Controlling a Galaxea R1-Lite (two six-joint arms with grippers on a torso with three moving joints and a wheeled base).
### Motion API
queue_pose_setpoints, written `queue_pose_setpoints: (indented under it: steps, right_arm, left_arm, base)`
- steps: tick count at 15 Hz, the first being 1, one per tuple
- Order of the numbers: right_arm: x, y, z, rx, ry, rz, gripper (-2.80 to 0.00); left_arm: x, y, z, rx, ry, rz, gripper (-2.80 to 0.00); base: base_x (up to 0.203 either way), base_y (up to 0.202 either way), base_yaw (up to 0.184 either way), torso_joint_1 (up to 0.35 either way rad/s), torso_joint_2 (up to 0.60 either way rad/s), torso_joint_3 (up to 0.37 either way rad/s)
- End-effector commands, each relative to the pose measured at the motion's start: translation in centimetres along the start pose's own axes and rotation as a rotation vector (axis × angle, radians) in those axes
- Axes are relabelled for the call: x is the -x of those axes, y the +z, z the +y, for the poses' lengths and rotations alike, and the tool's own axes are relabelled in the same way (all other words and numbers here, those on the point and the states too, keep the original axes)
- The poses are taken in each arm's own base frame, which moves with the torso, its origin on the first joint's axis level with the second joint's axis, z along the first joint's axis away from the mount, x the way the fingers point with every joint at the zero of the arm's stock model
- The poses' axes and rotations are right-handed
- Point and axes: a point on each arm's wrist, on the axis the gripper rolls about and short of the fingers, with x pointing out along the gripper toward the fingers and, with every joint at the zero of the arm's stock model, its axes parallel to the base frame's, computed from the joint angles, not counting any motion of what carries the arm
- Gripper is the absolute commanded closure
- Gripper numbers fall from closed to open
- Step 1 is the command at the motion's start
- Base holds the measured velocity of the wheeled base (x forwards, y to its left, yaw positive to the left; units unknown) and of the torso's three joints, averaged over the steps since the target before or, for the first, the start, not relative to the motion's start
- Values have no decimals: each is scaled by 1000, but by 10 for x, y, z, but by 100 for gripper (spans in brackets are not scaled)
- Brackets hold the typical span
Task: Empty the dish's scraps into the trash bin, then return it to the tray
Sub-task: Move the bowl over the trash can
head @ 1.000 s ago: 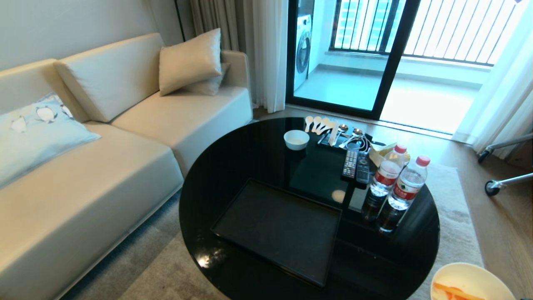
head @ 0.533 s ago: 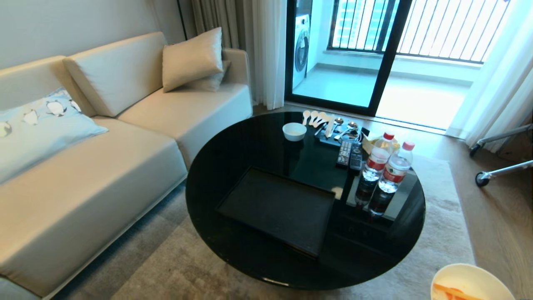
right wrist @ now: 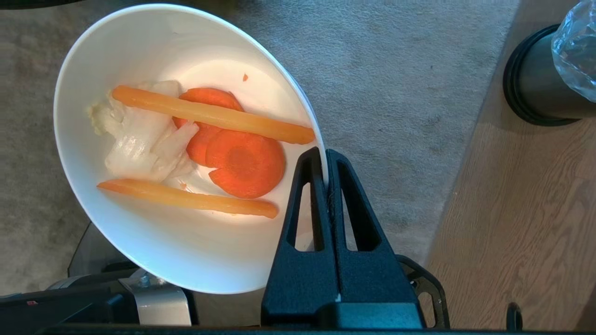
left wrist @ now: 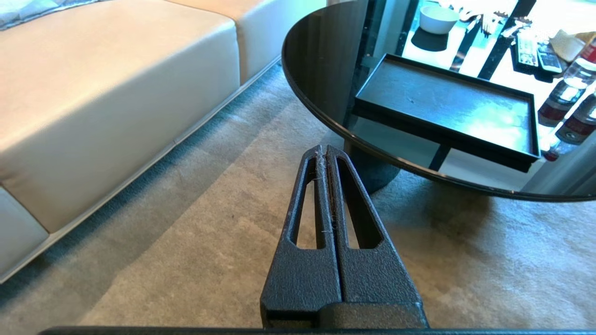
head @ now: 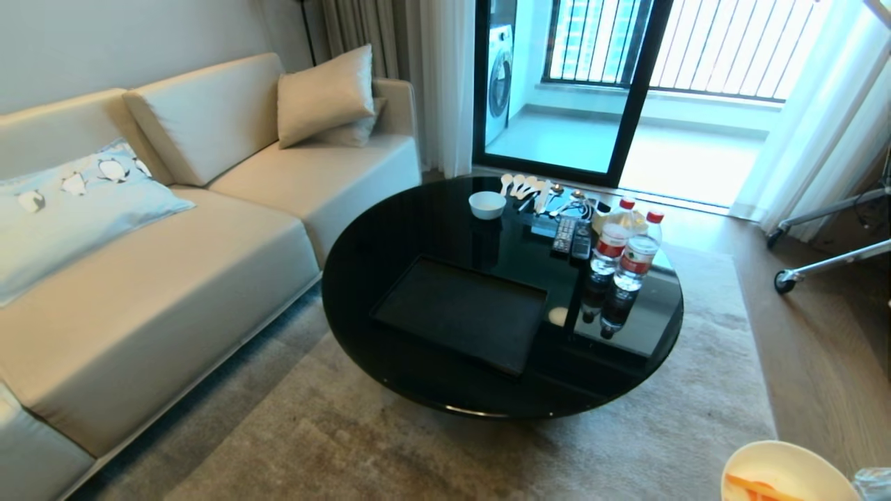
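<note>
The dish (right wrist: 153, 251), a deep white bowl, hangs above the rug with my right gripper (right wrist: 324, 156) shut on its rim. Inside lie the scraps (right wrist: 205, 139): orange carrot strips, round slices and pale peel. In the head view only the dish (head: 786, 466) shows, at the bottom right corner. The trash bin (right wrist: 545, 88), brushed metal with a black base ring and clear liner, stands on the wood floor beside the rug. The black tray (head: 463, 313) lies bare on the round table. My left gripper (left wrist: 323, 151) is shut, holding nothing, high over the rug short of the table.
A round glossy black table (head: 418, 236) carries a small white bowl (head: 486, 204), spoons, two remotes (head: 572, 238) and two water bottles (head: 626, 261). A cream sofa (head: 174, 229) runs along the left. Grey rug (head: 487, 452) meets wood floor (head: 828, 348) on the right.
The whole head view has pulled back: table and tray look smaller and farther, more rug shows in front. The dish keeps its place at the bottom right corner.
</note>
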Motion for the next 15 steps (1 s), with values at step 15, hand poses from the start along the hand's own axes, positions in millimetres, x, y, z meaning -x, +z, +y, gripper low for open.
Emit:
queue_pose_setpoints:
  steps: [15]
  right_arm:
    - [3,-1,-2,-73,-18,-23,0]
  left_arm:
    - [0,0,0,1,1,0,0]
  base:
    - [0,0,0,0,0,0]
